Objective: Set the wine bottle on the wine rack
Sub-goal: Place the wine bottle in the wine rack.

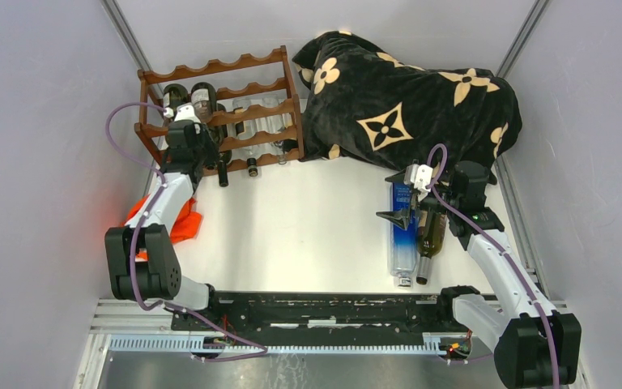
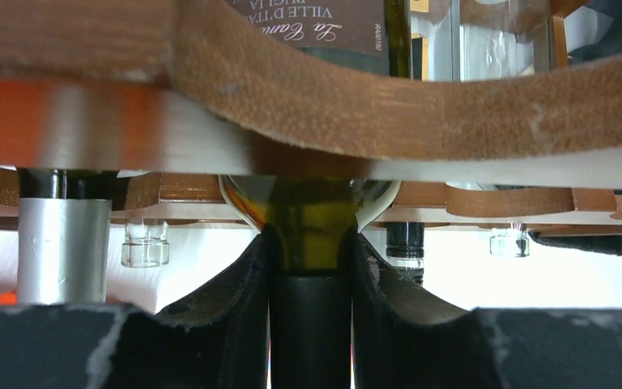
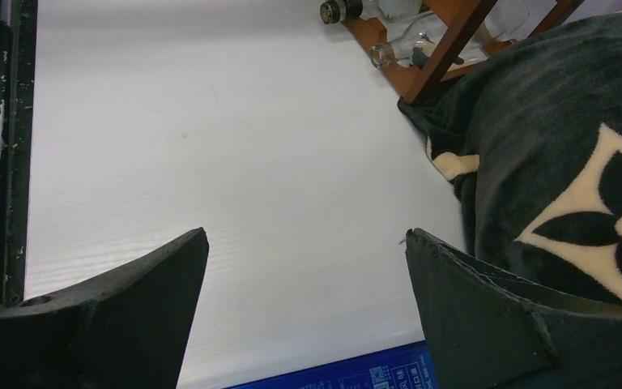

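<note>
Now at the rack: the left gripper [image 2: 312,243] is pressed up to the front of the wine rack [image 1: 253,87], at its left end.
Left grip: the jaws are narrowed to a partial gap, and both fingers [image 2: 235,324] pinch the black-capped neck of the wine bottle [image 2: 312,212].
Wine bottle: dark green glass, its shoulder tucked behind a scalloped rail [image 2: 421,121] on the rack's upper tier, its neck pointing out of the front. Whether its body rests fully on the rails cannot be told.
Neighbour: a silver-foiled neck [image 2: 53,243] pokes out of the rack just left of the held bottle.
Right gripper [image 3: 306,235]: spread wide and holding nothing, it hovers over the white table [image 3: 210,121], well to the right of the rack and nearer the arm bases.
Beneath it: a blue-labelled clear bottle [image 1: 402,235] and a dark green bottle [image 1: 432,235] lie side by side on the table.
Blanket [image 1: 405,97]: black with cream flowers, heaped against the rack's right end.
Orange cloth [image 1: 180,223]: on the table in front of the rack's left end.
</note>
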{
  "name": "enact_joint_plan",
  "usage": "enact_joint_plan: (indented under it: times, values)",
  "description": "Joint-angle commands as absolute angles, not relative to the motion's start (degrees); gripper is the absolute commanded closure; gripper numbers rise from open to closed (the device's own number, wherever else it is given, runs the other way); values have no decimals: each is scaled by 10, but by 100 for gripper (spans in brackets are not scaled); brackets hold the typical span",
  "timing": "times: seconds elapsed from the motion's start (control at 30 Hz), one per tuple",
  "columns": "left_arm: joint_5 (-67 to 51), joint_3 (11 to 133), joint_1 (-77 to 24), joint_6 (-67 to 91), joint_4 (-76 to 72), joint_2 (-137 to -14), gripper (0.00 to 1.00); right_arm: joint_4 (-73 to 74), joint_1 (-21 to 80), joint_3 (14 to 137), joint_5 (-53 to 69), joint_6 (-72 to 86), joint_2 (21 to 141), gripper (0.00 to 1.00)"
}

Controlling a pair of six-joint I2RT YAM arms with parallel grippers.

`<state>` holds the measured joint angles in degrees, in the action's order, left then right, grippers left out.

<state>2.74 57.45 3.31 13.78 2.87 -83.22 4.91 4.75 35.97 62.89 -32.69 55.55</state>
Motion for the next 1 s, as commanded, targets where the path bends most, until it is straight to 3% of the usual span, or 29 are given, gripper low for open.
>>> enact_joint_plan:
  times: [0.0, 0.97]
  values:
    - [57, 628, 41, 116, -76, -831, 98, 41, 46, 366, 632, -332, 545, 2]
    - [46, 658, 33, 124, -110, -908, 95, 49, 46, 368, 628, -342, 541, 2]
